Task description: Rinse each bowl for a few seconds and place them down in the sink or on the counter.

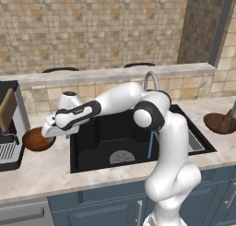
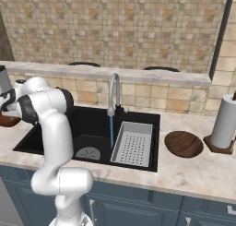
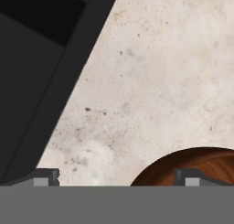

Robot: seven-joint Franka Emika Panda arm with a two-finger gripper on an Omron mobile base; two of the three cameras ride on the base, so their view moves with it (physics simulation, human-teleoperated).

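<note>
Two bowls (image 1: 38, 139) (image 2: 183, 144), one sink (image 2: 87, 128), one faucet (image 2: 113, 93)

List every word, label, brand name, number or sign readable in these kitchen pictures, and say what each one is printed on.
There is no readable text in any of the three views.
The coffee machine, the paper towel roll, the faucet, the sink, the cabinet fronts, the tiled wall and the two bowls bear no lettering or signs.
The robot's arm and gripper bear only a small marking on the hand's dark band, too small to read.
</note>
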